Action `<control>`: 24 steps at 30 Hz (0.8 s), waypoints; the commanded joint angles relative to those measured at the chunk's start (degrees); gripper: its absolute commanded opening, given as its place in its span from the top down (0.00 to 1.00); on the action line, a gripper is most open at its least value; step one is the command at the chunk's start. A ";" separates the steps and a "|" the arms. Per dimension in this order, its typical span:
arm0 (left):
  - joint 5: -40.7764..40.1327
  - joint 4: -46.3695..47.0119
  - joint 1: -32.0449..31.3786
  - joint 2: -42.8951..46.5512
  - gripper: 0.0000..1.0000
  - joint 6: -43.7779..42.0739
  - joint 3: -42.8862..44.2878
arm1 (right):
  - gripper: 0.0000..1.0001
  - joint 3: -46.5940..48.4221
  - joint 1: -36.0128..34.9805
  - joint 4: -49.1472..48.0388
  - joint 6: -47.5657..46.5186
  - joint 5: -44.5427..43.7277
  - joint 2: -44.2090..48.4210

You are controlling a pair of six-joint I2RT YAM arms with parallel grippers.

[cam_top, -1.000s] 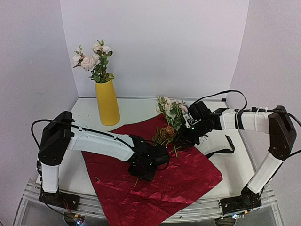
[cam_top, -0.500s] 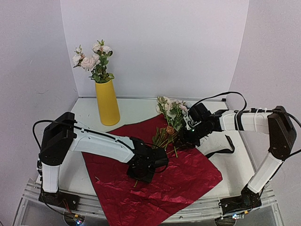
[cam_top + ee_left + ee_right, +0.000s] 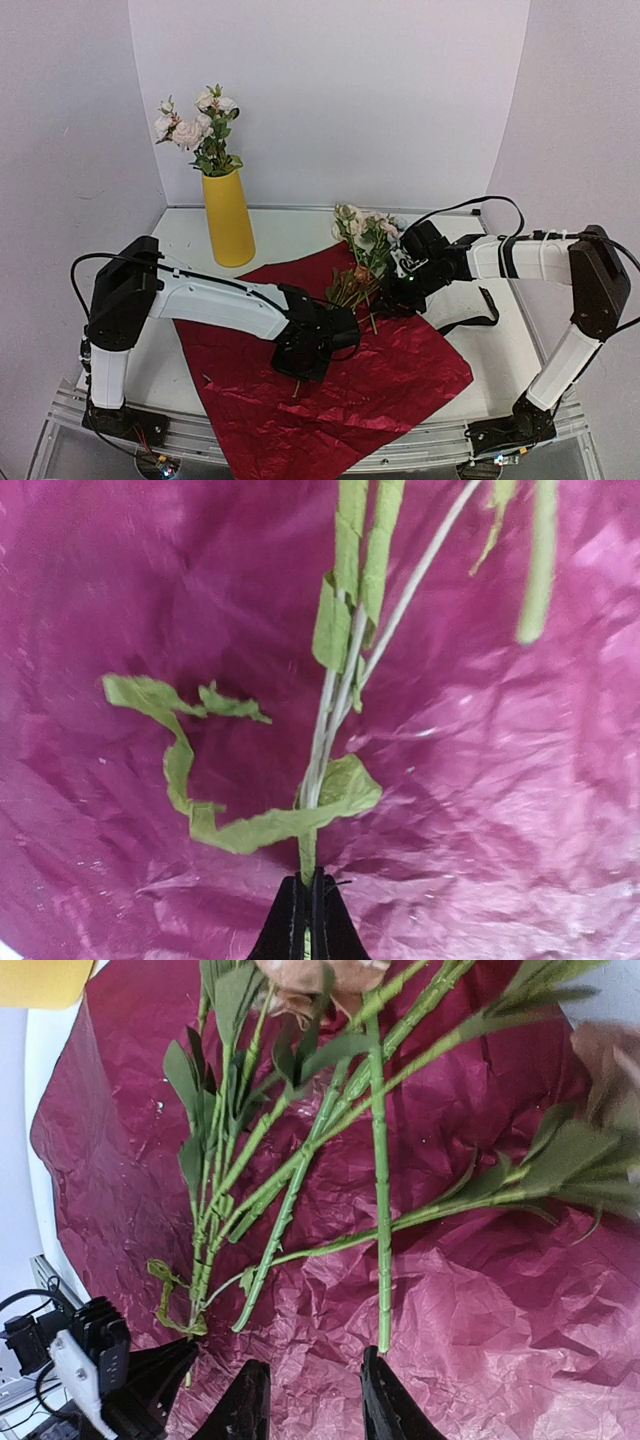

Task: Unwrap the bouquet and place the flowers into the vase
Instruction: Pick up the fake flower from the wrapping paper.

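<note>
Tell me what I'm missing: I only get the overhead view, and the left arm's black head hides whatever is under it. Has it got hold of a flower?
Observer: Yes. The left wrist view shows the left jaws shut on the bottom tip of a thin flower stem lying on the red wrapping paper.
Operator: Anything hanging off it?
Observer: A loose green strip curls away near that tip.
Operator: And the right arm?
Observer: The right jaws stand open and empty, just short of the cut end of another stem.
</note>
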State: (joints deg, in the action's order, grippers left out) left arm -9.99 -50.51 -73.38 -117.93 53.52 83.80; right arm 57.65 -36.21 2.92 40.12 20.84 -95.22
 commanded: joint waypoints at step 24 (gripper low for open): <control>11.69 -4.31 0.19 11.39 1.00 1.28 12.62 | 0.64 5.54 -0.72 1.39 3.53 1.59 6.02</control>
State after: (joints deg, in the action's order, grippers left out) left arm -2.01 -54.19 -73.32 -110.76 52.76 94.50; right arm 60.18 -36.69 2.96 42.32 22.50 -94.26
